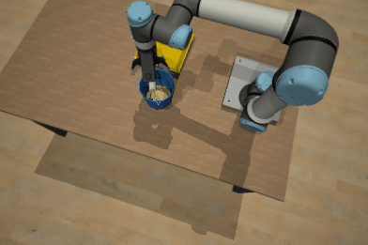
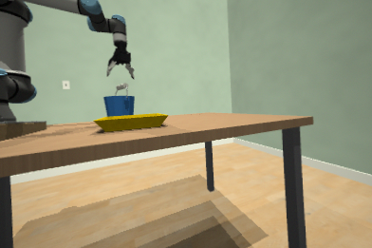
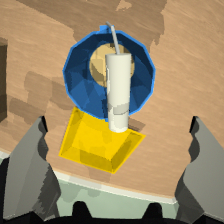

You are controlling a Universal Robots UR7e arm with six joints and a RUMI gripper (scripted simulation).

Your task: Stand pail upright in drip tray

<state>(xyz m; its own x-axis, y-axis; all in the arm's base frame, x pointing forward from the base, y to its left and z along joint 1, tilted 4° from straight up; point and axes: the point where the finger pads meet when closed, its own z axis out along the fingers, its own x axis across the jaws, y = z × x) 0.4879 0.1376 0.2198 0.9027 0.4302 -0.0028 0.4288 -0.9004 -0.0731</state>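
Below claw [image 2: 120, 69] | pail [image 2: 119, 105] upright beside drip tray [image 2: 131, 122] | claw apart, empty

The arm [image 1: 244, 13] has a pale grey tube between dark grey joint housings with light blue round caps. Its gripper [image 2: 120, 67] is black, with grey, notch-edged fingers.

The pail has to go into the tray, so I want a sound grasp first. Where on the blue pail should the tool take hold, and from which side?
Probably the pale grip on the pail's handle. The blue pail stands upright beside the yellow tray with its handle raised above the rim, and the open tool hangs above it. Come straight down and close across the grip.
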